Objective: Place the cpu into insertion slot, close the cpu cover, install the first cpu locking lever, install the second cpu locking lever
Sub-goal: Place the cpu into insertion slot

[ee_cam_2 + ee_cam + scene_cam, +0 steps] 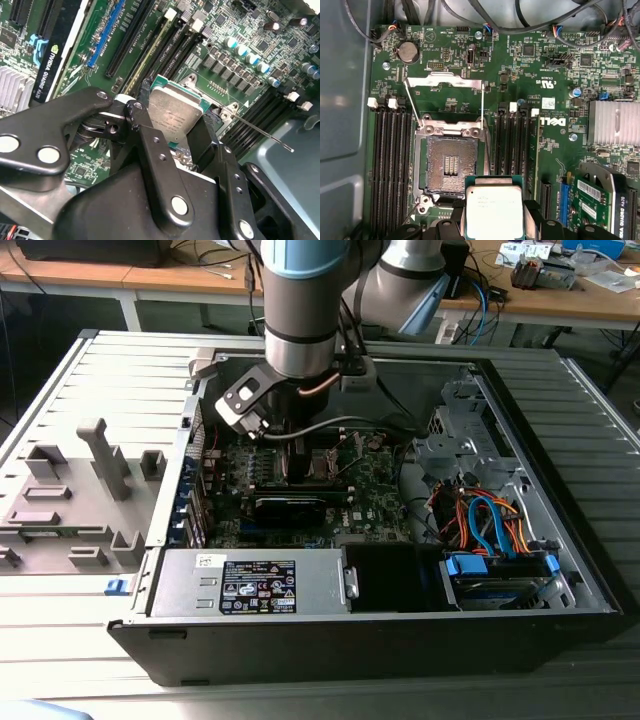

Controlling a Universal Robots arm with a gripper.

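My gripper [172,127] is shut on the cpu [175,112], a small square chip with a silvery top, with one black finger [141,131] on each side of it. In the first wrist view the cpu [494,210] hangs above the green board, over one corner of the insertion slot [451,165]. The slot lies open, its dark pin field bare. The cpu cover [444,81] stands swung up behind it. Two thin locking levers [482,102] stick up, one along each side. In the exterior view the gripper [300,455] is down inside the computer case.
Black memory slots [390,160] flank the socket on both sides. A graphics card [600,200] and a finned heatsink [612,122] lie beyond them. The case holds a power supply [250,585] and a cabled drive bay [495,540]. A grey fixture tray [70,500] sits at the exterior view's left.
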